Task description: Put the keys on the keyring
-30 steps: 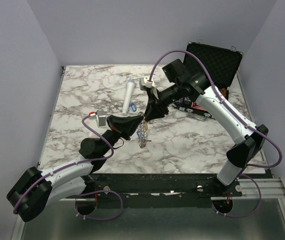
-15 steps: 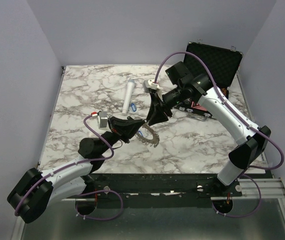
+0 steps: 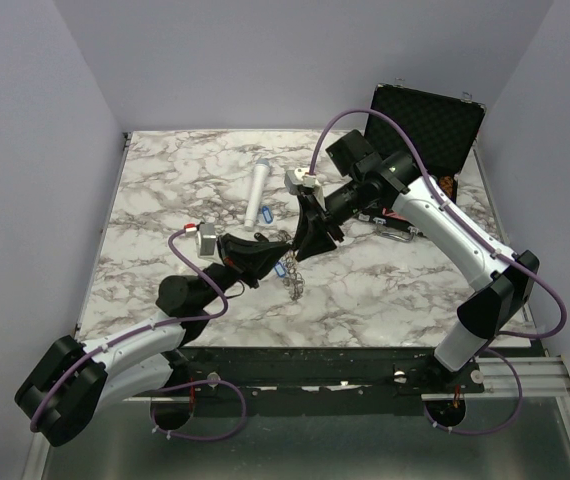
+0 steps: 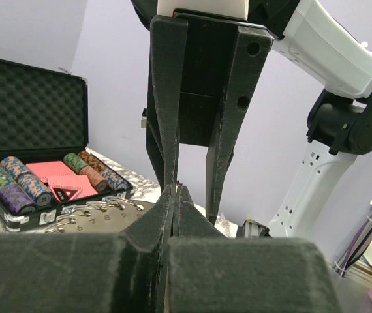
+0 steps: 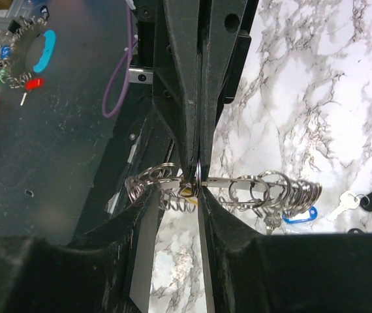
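Marble table [image 3: 165,190]; left gripper [image 5: 197,169] tight on keyring [image 5: 277,190], right gripper [image 3: 301,252] part-open, seemingly empty

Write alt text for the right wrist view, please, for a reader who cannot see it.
The left arm's closed jaws pinch the keyring edge-on above the marble table, between the right jaws. A blue-tagged key lies beneath it; another key lies beyond.

Two keyrings [image 3: 293,282], one white cylinder [image 3: 258,193], one case [image 3: 427,120]; keys [image 5: 346,201] too hidden to count.
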`<state>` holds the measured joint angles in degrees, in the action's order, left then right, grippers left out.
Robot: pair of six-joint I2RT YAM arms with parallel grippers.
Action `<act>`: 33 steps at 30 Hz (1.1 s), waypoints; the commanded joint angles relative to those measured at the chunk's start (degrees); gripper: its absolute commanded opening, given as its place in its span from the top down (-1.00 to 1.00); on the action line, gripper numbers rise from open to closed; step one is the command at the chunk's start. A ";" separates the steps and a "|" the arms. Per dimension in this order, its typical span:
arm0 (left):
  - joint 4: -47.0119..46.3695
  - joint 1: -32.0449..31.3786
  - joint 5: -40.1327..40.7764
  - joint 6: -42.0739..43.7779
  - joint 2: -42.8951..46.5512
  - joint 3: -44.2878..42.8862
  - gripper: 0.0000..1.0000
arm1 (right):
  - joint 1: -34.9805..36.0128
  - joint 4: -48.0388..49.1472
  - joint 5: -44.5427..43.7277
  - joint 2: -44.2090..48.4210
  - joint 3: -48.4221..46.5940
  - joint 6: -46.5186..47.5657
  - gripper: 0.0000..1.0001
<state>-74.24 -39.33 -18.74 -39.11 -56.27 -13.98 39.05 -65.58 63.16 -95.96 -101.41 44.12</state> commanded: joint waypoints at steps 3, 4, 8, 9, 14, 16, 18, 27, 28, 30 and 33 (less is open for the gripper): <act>-16.99 0.66 -1.38 -0.79 0.02 0.18 1.00 | 0.59 -2.97 1.71 1.48 0.95 2.37 0.24; -16.91 0.75 -1.47 -0.88 0.02 0.27 1.00 | 0.50 -2.97 1.36 1.57 0.69 2.29 0.24; -16.91 1.10 -2.09 -1.40 0.20 0.62 1.00 | -0.20 -2.01 0.39 1.57 -0.98 0.37 0.24; -16.91 1.19 -2.26 -1.58 0.11 0.62 1.00 | -0.11 -1.22 0.30 1.39 -1.42 -1.04 0.24; -16.91 1.19 -2.62 -2.02 -0.77 0.27 1.00 | -0.20 0.19 2.41 0.25 -1.60 -2.89 0.36; -16.91 1.10 -2.44 -2.02 -0.68 0.27 1.00 | -0.20 1.07 2.15 0.07 -1.08 -3.77 0.46; -16.91 1.19 -2.26 -1.84 -0.77 0.35 1.00 | -0.02 1.42 2.23 0.25 -0.73 -4.30 0.50; -16.90 1.19 -2.00 -1.84 -1.56 0.35 1.00 | -0.02 5.02 1.27 -0.10 -0.02 -8.61 0.62; -16.82 1.10 -1.83 -1.76 -1.56 0.44 1.00 | -0.02 5.37 1.09 -0.19 0.24 -8.96 0.73; -16.82 1.19 -1.56 -1.67 -1.47 0.62 1.00 | -0.02 5.73 0.83 -0.19 0.59 -9.40 0.91; -16.82 1.19 -1.38 -1.58 -1.39 0.88 1.00 | -0.02 5.82 1.44 0.07 1.21 -9.40 0.99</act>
<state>-76.36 -38.61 -20.60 -40.69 -57.43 -13.74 38.70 -61.34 62.87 -95.96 -101.08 36.32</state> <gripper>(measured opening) 0.006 0.023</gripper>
